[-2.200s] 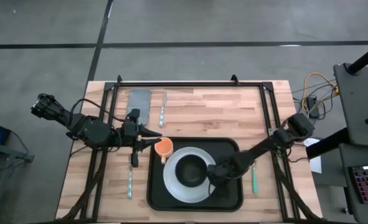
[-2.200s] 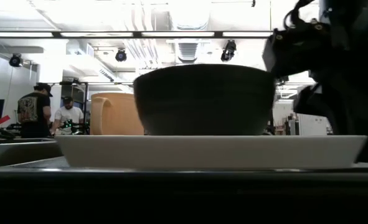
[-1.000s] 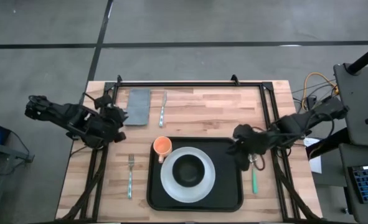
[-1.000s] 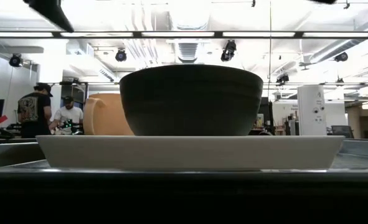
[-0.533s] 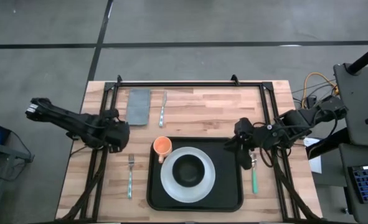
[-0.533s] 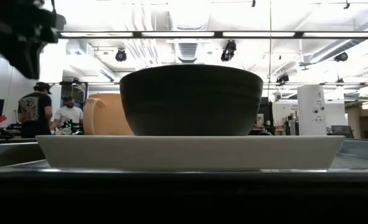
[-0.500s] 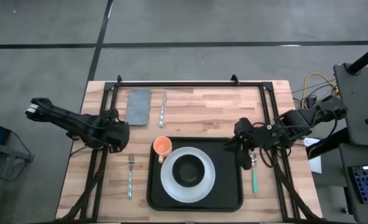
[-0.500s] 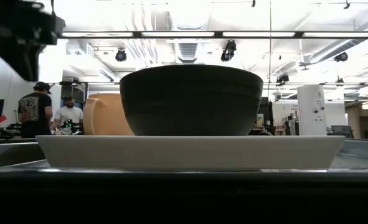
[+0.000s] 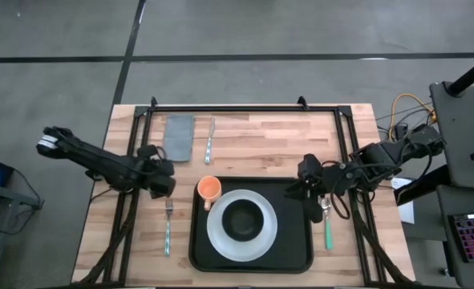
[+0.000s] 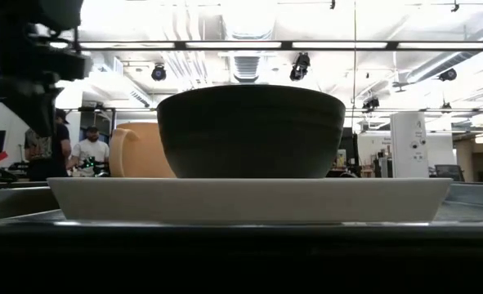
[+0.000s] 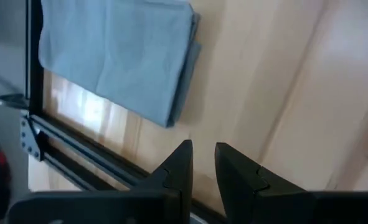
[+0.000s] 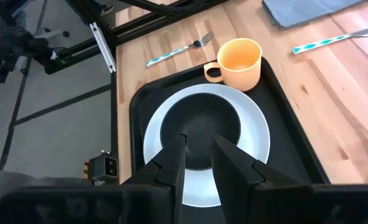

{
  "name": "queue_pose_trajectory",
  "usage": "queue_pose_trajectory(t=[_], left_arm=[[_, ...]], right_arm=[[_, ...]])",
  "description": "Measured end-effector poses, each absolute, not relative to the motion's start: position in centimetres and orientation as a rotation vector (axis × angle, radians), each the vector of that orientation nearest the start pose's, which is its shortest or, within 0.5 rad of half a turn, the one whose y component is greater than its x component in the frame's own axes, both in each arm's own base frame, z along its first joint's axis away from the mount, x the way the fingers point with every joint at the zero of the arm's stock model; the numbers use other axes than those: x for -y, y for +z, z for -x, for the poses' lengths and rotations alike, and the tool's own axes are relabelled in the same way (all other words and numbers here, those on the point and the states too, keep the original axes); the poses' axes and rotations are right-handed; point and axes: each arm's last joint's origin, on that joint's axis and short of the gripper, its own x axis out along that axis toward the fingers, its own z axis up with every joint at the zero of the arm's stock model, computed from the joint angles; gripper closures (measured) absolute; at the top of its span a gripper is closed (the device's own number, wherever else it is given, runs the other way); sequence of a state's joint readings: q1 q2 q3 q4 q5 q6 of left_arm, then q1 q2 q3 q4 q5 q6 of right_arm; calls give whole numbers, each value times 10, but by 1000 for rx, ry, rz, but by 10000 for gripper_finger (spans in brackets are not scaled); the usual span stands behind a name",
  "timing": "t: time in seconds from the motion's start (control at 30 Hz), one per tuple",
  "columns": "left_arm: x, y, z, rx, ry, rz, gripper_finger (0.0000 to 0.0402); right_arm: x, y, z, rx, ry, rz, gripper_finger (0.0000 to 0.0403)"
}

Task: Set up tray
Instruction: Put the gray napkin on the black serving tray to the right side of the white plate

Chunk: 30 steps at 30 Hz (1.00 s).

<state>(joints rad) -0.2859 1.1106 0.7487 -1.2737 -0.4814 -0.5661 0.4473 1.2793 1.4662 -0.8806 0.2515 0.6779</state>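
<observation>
**A:** Where's the tray (image 9: 297, 249)?

**B:** You've got it on the near half of the table (image 9: 261, 144), roughly centred, long side running left-right. White plate (image 9: 218, 241) sits inside it, left of the tray's middle, with a dark bowl (image 9: 242, 219) on the plate. Orange cup (image 9: 210, 189) is in the tray's far-left corner, just beside the plate.

**A:** Left hand?

**B:** Your left hand (image 9: 163, 177) is over the left part of the table, left of the orange cup and just beyond the far end of the fork (image 9: 168, 228) that lies left of the tray. In the left wrist view its fingers (image 11: 179, 168) stand a narrow gap apart with nothing between them, wood below, and the grey napkin (image 11: 118, 53) ahead.

**A:** Right hand?

**B:** Your right hand (image 9: 304, 174) is at the tray's far-right corner, above the rim. The right wrist view shows its fingers (image 12: 228, 163) slightly apart and empty, looking across the bowl and plate toward the cup.

**A:** What else is out there?

**B:** Napkin at far left, with a piece of cutlery (image 9: 209, 140) just to its right. A green-handled spoon (image 9: 327, 226) lies right of the tray, near the right hand. In the low view you see two people (image 10: 78, 151) in the room beyond the table.
</observation>
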Motion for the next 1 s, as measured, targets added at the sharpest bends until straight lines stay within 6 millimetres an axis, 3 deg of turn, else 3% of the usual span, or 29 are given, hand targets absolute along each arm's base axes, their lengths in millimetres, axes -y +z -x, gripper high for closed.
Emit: queue_pose_trajectory(t=[0.17,0.27,0.37,0.53,0.7,1.0], left_arm=[[27,193,-160,-1451,736,-240,352],[21,175,-164,-1470,908,-216,352],[19,162,-174,-1508,970,-208,352],[23,150,-194,-1454,977,-169,352],[25,147,-203,-1326,870,-118,352],[18,147,-183,-1303,717,-200,352]], right_arm=[[-101,400,-226,-681,-19,-361,335],[-101,400,-226,-683,-4,-331,335],[-101,399,-226,-691,19,-319,335],[-102,400,-224,-708,67,-311,335],[-102,403,-220,-704,107,-295,335],[-96,412,-208,-664,123,-299,335]])
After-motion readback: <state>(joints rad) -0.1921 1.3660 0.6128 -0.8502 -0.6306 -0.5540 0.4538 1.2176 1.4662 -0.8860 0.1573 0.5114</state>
